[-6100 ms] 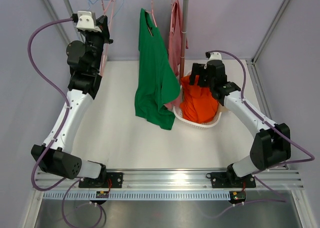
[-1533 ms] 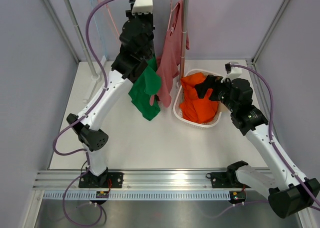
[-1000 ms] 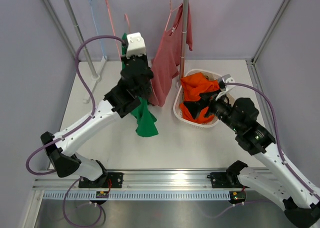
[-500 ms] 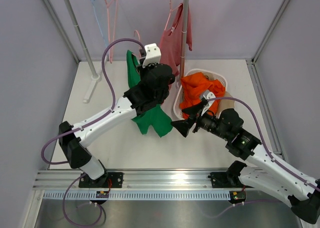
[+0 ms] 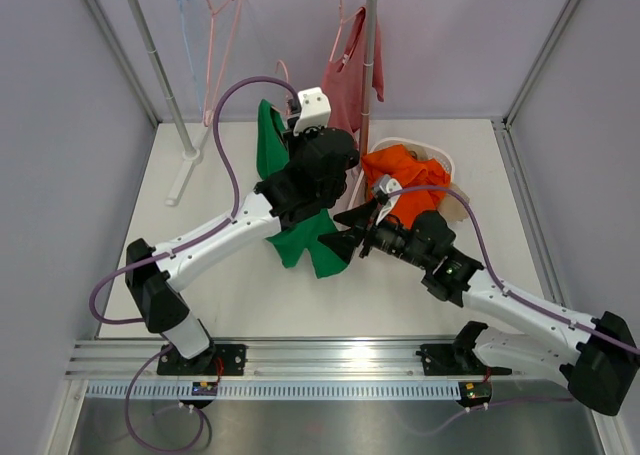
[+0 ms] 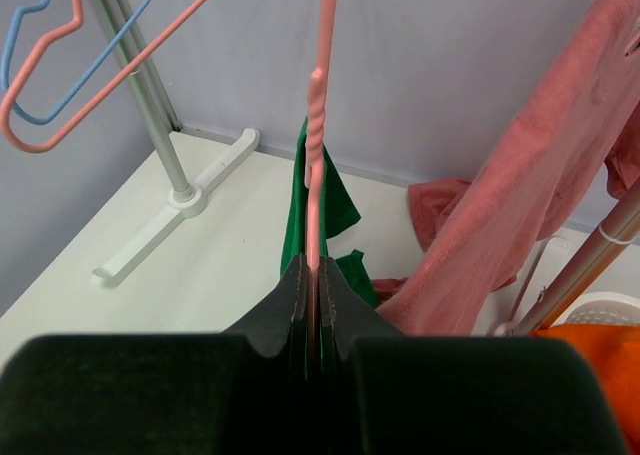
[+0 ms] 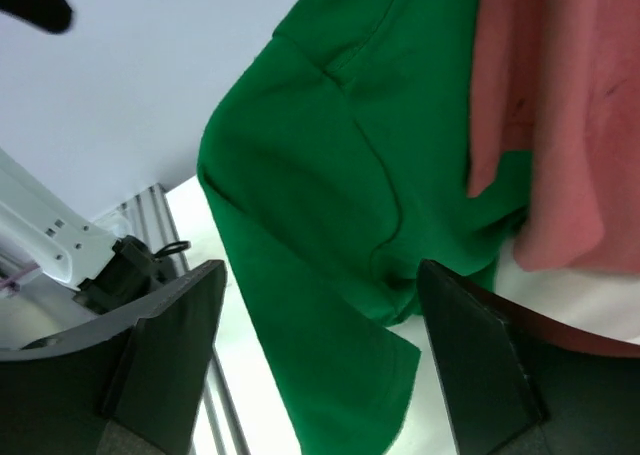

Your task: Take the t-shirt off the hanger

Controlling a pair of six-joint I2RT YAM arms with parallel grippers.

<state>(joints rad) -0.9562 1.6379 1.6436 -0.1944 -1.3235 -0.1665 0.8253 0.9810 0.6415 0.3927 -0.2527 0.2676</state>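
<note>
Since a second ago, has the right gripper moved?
Yes. The right gripper has swung left, away from the basket, up to the t-shirt.

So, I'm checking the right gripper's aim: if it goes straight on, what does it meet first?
The green t-shirt: it fills the view straight ahead of the open right gripper. How far off it hangs is unclear; the pink shirt hangs to one side.
</note>
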